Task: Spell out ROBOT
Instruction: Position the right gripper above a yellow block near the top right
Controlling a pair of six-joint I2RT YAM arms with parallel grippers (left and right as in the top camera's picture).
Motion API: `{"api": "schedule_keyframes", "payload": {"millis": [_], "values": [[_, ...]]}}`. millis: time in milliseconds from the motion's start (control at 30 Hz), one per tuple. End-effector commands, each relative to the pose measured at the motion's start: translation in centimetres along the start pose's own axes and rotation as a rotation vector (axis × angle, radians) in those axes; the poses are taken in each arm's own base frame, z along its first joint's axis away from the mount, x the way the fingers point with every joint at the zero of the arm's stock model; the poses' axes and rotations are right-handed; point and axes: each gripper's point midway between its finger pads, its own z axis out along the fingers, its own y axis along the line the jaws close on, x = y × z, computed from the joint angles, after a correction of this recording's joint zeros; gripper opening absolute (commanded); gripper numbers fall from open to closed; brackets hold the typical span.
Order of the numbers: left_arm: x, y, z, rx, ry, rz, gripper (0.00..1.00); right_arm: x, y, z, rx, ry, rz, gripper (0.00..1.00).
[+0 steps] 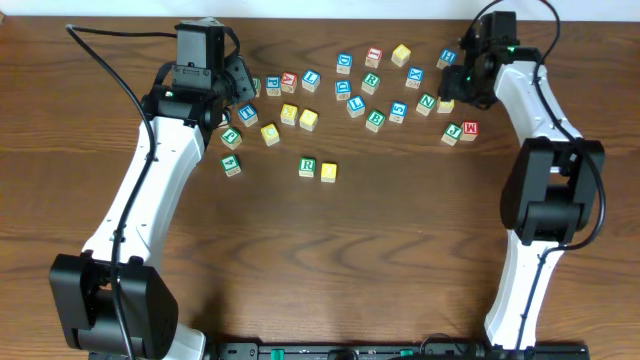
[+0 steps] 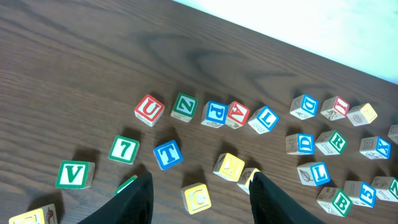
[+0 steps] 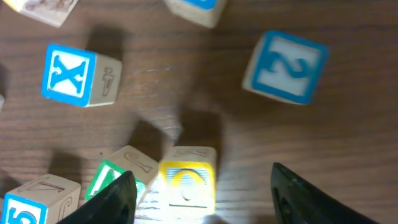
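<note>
Overhead: R cube (image 1: 307,166), yellow cube (image 1: 329,172) paired; left end effector (image 2: 200,188), right end effector (image 3: 200,184) released.

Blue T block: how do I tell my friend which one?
In the left wrist view, find the row of blocks U, Z, P, A, L. Below the green Z sits the blue T block, beside the green 7. Its close neighbours are green, yellow or red; only it is blue.
</note>
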Motion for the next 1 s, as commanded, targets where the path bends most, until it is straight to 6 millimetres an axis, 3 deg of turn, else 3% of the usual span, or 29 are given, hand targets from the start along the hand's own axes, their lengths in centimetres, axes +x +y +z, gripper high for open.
{"api": "schedule_keyframes", "payload": {"millis": [0,333,667,967], "values": [[-0.6,-0.1,-0.4,-0.002,-0.018,-0.009,0.49,0.3,1.0,1.1,-0.014,0.014,-0.037,0.60],[-0.6,-0.1,-0.4,-0.003,-0.017,-0.009,0.49,0.5,0.8,1.4,-0.001,0.020,-0.035,0.52],[-0.6,-0.1,-0.4,-0.003,-0.016,-0.009,0.50,0.4,-0.1,1.5,0.044,0.014,0.042,0.54],[-0.4,0.0,-0.3,-0.005,-0.011,-0.009,0.49,1.7,-0.2,2.2,0.047,0.047,0.051,0.51]]}}
